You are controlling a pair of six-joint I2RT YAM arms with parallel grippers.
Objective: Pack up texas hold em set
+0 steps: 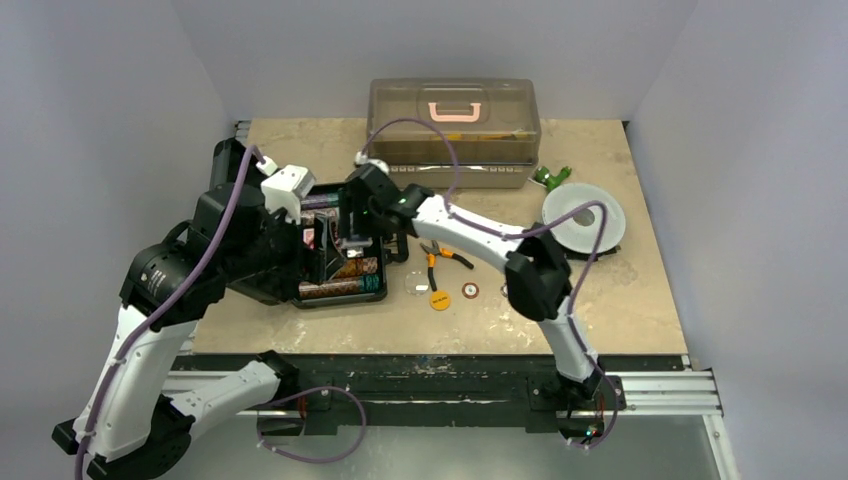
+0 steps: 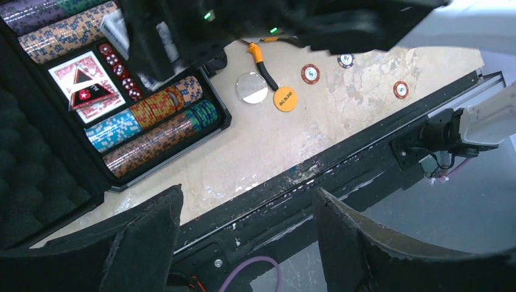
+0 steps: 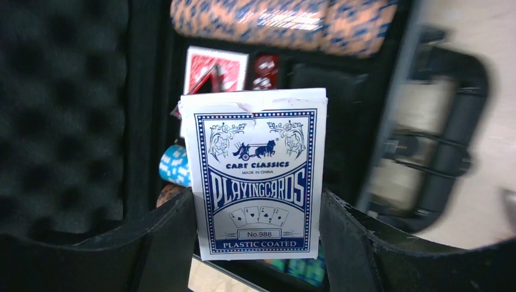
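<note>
Your right gripper (image 3: 255, 205) is clamped on an upright blue card box (image 3: 255, 176), held over the open black case (image 2: 36, 182); chip rows (image 2: 152, 128), red dice (image 2: 118, 67) and a red deck (image 2: 82, 82) lie just past the jaws. Your left gripper (image 2: 246, 198) gapes wide on nothing above the table's near edge, case ahead-left. Straight ahead lie a clear disc (image 2: 251, 88), yellow button (image 2: 285, 98), pliers (image 2: 261, 58) and loose chips (image 2: 310, 73), with the right arm (image 1: 470, 235) blocking part of the case. Scuffed tan table (image 1: 600, 300), brown box (image 1: 455, 130) at back, grey walls (image 1: 100, 80).
</note>
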